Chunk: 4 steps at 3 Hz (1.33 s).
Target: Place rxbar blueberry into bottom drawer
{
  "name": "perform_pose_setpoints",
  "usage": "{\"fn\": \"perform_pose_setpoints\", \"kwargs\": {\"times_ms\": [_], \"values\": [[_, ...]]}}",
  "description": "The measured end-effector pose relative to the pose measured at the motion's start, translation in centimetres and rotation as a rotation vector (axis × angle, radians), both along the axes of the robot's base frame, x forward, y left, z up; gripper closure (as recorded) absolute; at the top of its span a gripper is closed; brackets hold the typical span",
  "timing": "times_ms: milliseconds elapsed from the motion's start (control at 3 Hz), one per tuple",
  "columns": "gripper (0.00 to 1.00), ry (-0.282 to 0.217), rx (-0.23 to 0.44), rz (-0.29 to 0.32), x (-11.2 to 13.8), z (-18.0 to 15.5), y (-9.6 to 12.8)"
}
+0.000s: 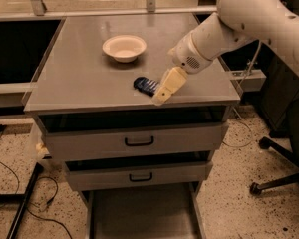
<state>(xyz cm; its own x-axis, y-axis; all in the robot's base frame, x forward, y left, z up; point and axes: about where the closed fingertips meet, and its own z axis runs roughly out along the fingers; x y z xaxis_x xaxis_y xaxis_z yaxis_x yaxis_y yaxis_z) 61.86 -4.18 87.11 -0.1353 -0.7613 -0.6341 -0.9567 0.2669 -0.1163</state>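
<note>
The rxbar blueberry (144, 85), a small dark blue bar, lies flat on the grey cabinet top (79, 78) near its front edge. My gripper (162, 96) points down and to the left at the bar's right end and covers that end; I cannot tell whether it touches the bar. The bottom drawer (139, 210) is pulled out at floor level below the cabinet, a wide shallow grey tray with nothing in it.
A white bowl (124, 48) stands on the top behind the bar. Two grey drawers with black handles (139, 141) sit slightly ajar above the bottom drawer. A chair base (279, 178) stands at the right. Cables (20, 193) lie on the floor at the left.
</note>
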Motion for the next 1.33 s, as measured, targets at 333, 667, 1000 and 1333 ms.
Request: {"fn": "perform_pose_setpoints", "kwargs": {"times_ms": [333, 667, 1000, 1333], "values": [[0.0, 0.024, 0.017, -0.031, 1.0, -1.3, -0.4], [0.0, 0.034, 0.034, -0.056, 1.7, -2.0, -0.7], [0.0, 0.039, 0.043, -0.077, 2.1, -2.5, -1.0], [0.0, 0.038, 0.048, -0.12, 2.5, -3.1, -1.4]]}}
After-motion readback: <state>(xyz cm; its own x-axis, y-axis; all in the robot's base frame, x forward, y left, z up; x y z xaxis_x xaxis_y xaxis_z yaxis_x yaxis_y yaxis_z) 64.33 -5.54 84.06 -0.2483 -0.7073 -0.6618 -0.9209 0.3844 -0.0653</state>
